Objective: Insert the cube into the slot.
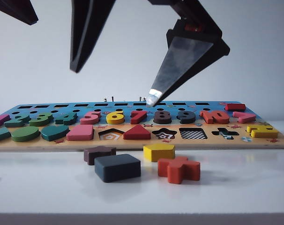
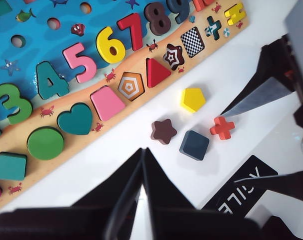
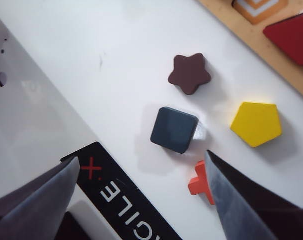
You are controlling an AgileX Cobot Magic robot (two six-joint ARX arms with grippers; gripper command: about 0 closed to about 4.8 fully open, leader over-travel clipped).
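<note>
While the white surface carries everything, one tan board lies along its far side. Its square slot, checkerboard at the bottom, sits between the star cut-out on its left and the cross cut-out on its right. Two hands hang above: the right hand has its fingers wide apart over the loose pieces, holding nothing; the left hand has its fingers together, empty, further left. Four loose pieces lie on the near side of the board. One cube is nearest, one cross to its right, one pentagon and one star just behind.
</note>
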